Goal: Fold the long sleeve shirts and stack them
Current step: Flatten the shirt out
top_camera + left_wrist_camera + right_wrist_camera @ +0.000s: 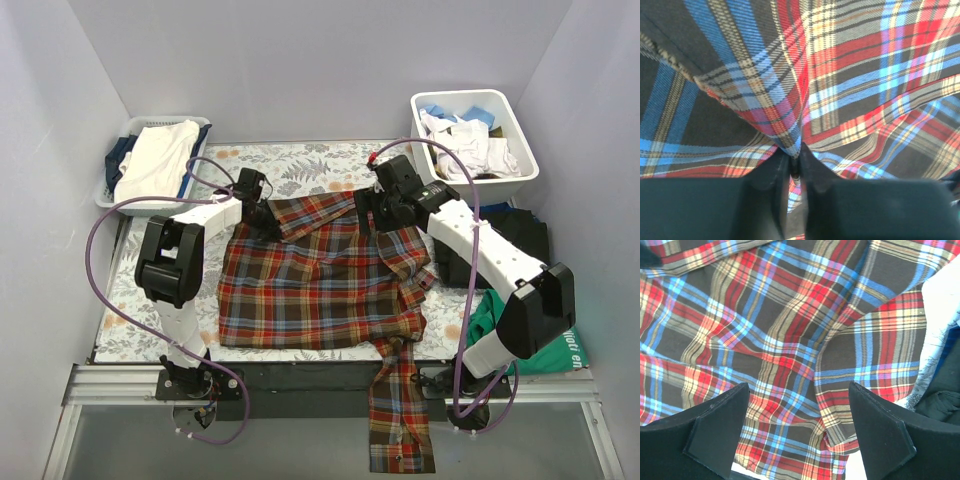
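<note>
Plaid shirt (pixel 320 285) spread on tabletop (pixel 300 160), sleeve hanging off near edge. Left claw (pixel 796 165) pinches fabric fold at far shoulder; right claw (pixel 797 425) gapes above cloth. Likely soft, light, floppy: best gripped at shoulder seams.

I'm looking at a red, brown, blue and yellow plaid flannel shirt (pixel 320 280) on a white surface (pixel 300 160) printed with grey and orange leaves. My fingers (pixel 720 435) are matte black and the cables (pixel 89 245) purple. A plain black folded garment (pixel 520 235) sits near a green garment (pixel 487 312).
</note>
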Motion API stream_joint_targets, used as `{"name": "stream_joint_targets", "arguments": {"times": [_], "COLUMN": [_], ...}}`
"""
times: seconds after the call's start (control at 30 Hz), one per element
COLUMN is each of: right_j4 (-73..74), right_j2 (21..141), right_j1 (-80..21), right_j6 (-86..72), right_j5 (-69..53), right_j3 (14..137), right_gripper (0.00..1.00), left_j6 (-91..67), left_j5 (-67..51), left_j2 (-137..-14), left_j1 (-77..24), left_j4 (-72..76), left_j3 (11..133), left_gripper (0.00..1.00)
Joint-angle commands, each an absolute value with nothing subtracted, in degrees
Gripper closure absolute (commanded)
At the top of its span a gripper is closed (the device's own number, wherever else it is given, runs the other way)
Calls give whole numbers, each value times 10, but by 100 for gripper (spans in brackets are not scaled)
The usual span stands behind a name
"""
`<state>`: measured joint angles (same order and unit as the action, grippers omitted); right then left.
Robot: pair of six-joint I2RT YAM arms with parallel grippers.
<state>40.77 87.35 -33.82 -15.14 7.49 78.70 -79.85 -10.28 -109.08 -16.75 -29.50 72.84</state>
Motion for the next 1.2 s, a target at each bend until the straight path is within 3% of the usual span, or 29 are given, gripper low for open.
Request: {"name": "stream_joint_targets", "arguments": {"times": [0.0, 0.27, 0.47, 0.67, 0.77, 0.8, 0.87, 0.9, 1.17], "right_j4": [397, 398, 397, 398, 398, 398, 398, 399, 413], "right_j2": [854, 901, 1000, 1078, 1091, 1092, 1098, 1100, 1133], "right_j1": [-329, -320, -316, -289, -280, -280, -278, -278, -265], "right_j6": [-163, -127, -118, -134, -132, -130, -127, -127, -123], "right_j5": [103, 148, 174, 180, 190, 193, 196, 197, 260], "right_j3": [772, 752, 818, 896, 928, 938, 962, 969, 1080], "right_gripper": [12, 12, 13, 21, 37, 54, 75, 96, 99], "left_j6": [-796, -783, -779, -772, -762, -760, -752, -749, -723], "left_j5": [-93, -43, -27, -18, -10, -8, -11, -11, -68], "left_j2": [-1085, -1074, -1086, -1089, -1088, -1087, -1086, -1088, -1113], "left_j1": [-171, -171, -160, -123, -93, -84, -59, -52, -5], "left_j4": [-300, -353, -381, -403, -409, -410, -413, -413, -398], "left_j3": [764, 840, 935, 1018, 1042, 1049, 1059, 1070, 1100], "left_gripper": [100, 100, 100, 100, 100, 100, 100, 100, 100]}}
